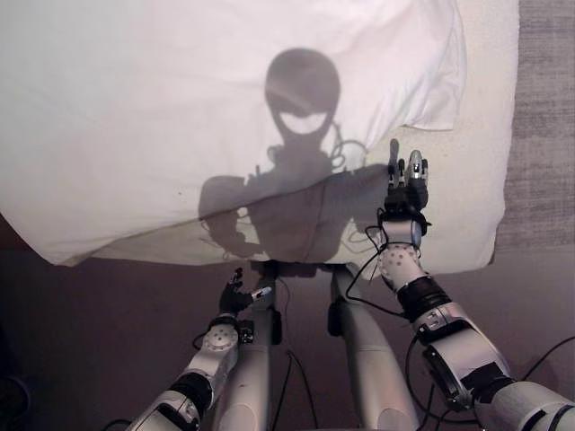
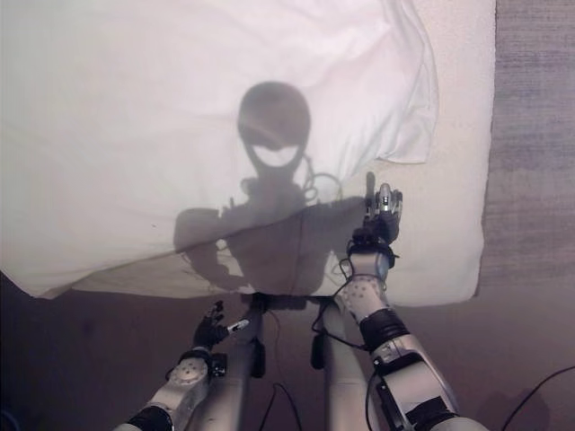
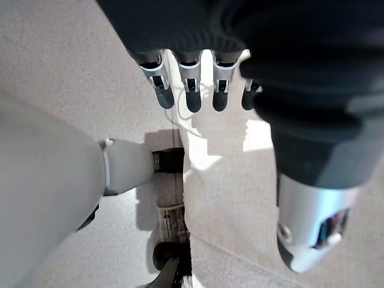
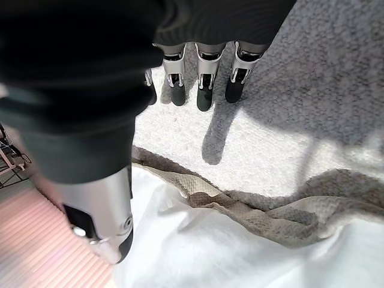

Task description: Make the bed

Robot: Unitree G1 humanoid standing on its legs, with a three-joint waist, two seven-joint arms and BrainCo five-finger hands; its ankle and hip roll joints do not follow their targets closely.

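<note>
A white duvet (image 1: 180, 117) covers most of the bed, and its right corner (image 1: 440, 99) lies rumpled. Beside and below it a cream textured cover (image 1: 476, 180) lies bare along the bed's right side and front edge. My right hand (image 1: 406, 193) hovers over that cover near the front right corner, open, its fingers (image 4: 204, 90) straight and holding nothing. In the right wrist view the duvet's edge (image 4: 228, 252) lies over a fold of the cream cover (image 4: 288, 138). My left hand (image 1: 235, 296) hangs low in front of the bed, open, its fingers (image 3: 192, 90) relaxed and empty.
The bed's front edge (image 1: 269, 260) runs across the view just ahead of me, with its corner (image 1: 490, 256) at the right. Grey carpet (image 1: 544, 117) lies to the right of the bed and darker floor (image 1: 90, 332) in front of it.
</note>
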